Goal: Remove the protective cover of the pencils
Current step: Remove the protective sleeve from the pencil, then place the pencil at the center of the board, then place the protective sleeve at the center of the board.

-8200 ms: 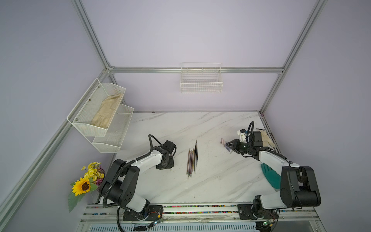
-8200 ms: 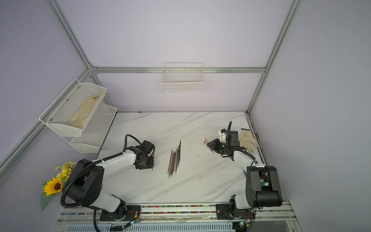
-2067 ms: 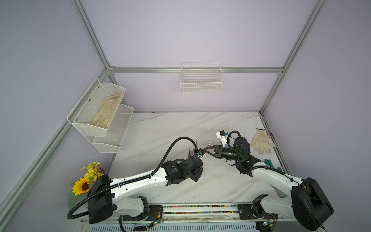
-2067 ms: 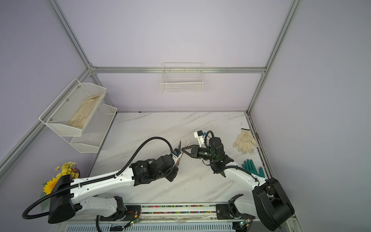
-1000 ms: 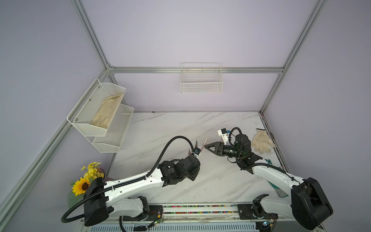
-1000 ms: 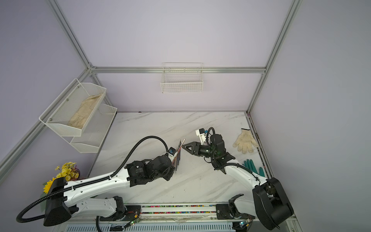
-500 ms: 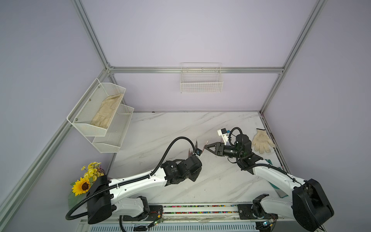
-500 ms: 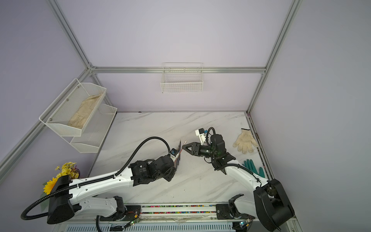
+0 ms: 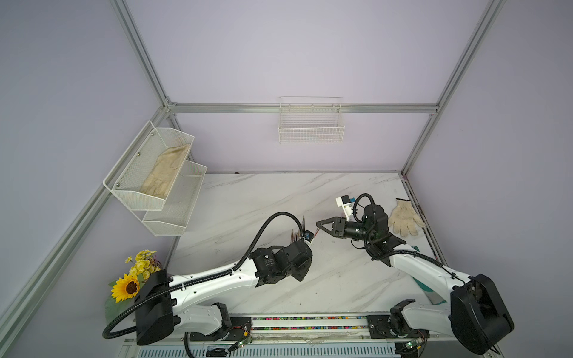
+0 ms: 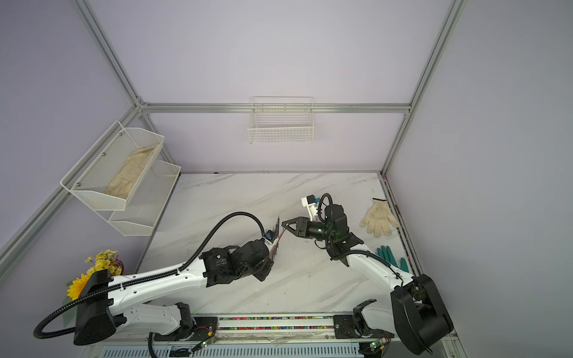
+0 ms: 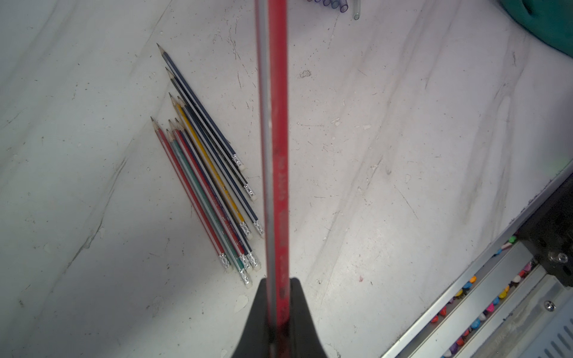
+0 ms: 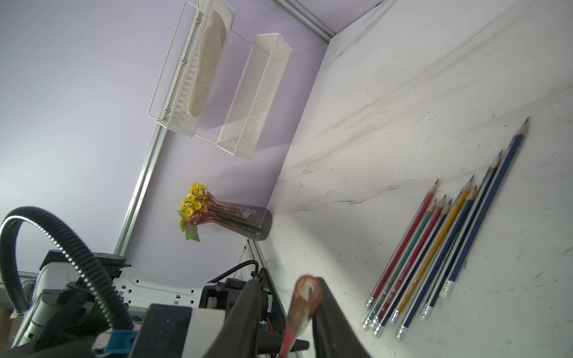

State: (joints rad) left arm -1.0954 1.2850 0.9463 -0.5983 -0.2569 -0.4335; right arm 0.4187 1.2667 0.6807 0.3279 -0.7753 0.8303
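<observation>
My left gripper (image 11: 277,282) is shut on a red pencil (image 11: 278,148) and holds it up off the table, its far end pointing at my right arm. That end wears a translucent brownish protective cover (image 12: 307,293). My right gripper (image 12: 288,282) is open, with its jaws on either side of the cover. One finger (image 12: 325,297) touches the cover and a gap remains at the other. In both top views the right gripper (image 9: 319,227) (image 10: 284,227) meets the pencil tip above mid-table. The other pencils (image 11: 210,183) (image 12: 434,248) lie side by side on the marble, with bare sharpened tips.
A white glove (image 9: 404,217) lies at the table's right edge and a teal glove (image 10: 387,255) lies nearer the front. Loose clear tubes (image 11: 328,2) sit on the table. A flower vase (image 12: 242,221) and mesh shelves (image 9: 155,186) are at the left, and a wire basket (image 9: 311,124) hangs on the back wall.
Over the last second my right gripper's jaws have narrowed around the pencil's covered tip. The left gripper keeps the pencil raised, its arm shifting only slightly.
</observation>
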